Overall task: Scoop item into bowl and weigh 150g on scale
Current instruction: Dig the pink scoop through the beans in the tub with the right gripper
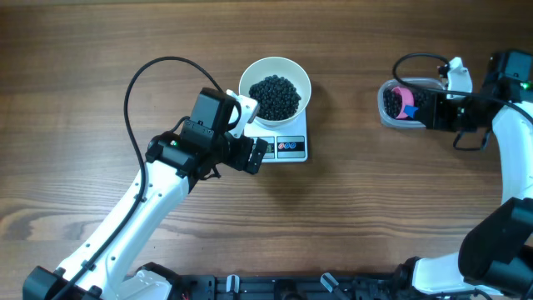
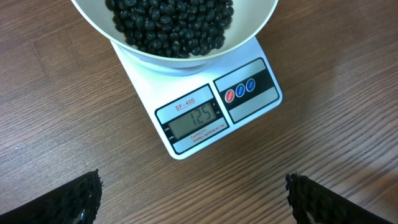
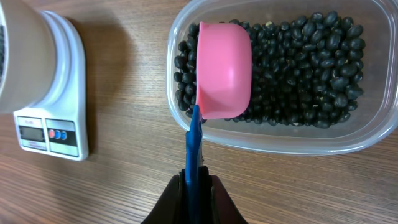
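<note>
On the scale (image 1: 287,147): bowl (image 1: 293,68), display (image 2: 194,118) facing robot | left pincer (image 2: 194,199) apart | right pincer (image 3: 198,186) clamps scoop (image 3: 224,68)

Matt wood-grain table (image 2: 62,112); smooth white plastic scale (image 2: 193,81) ahead of rough black fingers (image 2: 74,199); glossy pink plastic scoop (image 3: 225,68) over clear plastic tub (image 3: 292,142) of shiny beans (image 3: 305,68).

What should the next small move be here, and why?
Probably dig the pink scoop, gripped by the right gripper, into the beans in the tub for a partial scoopful: the scale appears to read 125, short of 150.
</note>
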Available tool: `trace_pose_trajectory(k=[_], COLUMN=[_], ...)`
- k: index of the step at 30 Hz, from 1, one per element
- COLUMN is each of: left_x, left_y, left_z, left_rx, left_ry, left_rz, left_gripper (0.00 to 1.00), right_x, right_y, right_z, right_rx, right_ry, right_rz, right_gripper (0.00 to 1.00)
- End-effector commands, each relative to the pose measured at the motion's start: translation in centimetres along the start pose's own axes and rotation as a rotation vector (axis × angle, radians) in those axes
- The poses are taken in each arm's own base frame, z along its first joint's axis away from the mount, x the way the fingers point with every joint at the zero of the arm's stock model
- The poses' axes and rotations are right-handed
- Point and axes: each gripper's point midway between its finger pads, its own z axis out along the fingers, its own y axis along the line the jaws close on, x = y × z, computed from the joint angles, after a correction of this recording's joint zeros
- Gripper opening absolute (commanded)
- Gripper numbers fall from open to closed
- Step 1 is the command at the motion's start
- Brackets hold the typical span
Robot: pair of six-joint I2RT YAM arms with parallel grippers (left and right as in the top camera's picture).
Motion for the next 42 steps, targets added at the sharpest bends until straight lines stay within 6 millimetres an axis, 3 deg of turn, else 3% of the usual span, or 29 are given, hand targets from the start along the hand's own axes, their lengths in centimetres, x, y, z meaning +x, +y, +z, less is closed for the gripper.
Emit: trace_pose_trajectory(k=[1,23,34,42], left_x=[-0.8,-0.8,-0.8,-0.8], left_y=[-0.1,-0.1,-0.1,-0.1], left_z=[-0.6,-0.6,-0.6,-0.6], left_rx=[0.01,0.01,0.01,0.01], left_ry=[-0.027,-0.027,-0.027,-0.027], left_rz=[0.008,0.008,0.008,0.008], left_gripper=[1.0,1.0,1.0,1.0], right_x=[-0.6,-0.2,-0.8,-0.6], right_y=[1.3,0.5,-1.1,-2.2], right_z=[-0.7,0.7,-1.1,-1.6], right_rx=[-0.087,-0.117,-0.236,-0.229], right_ry=[-0.045,-0.008,-0.102,-0.116], right_rz=[-0.022,0.025,0.136,0.173], right_gripper=[0.04,0.04,0.04,0.04])
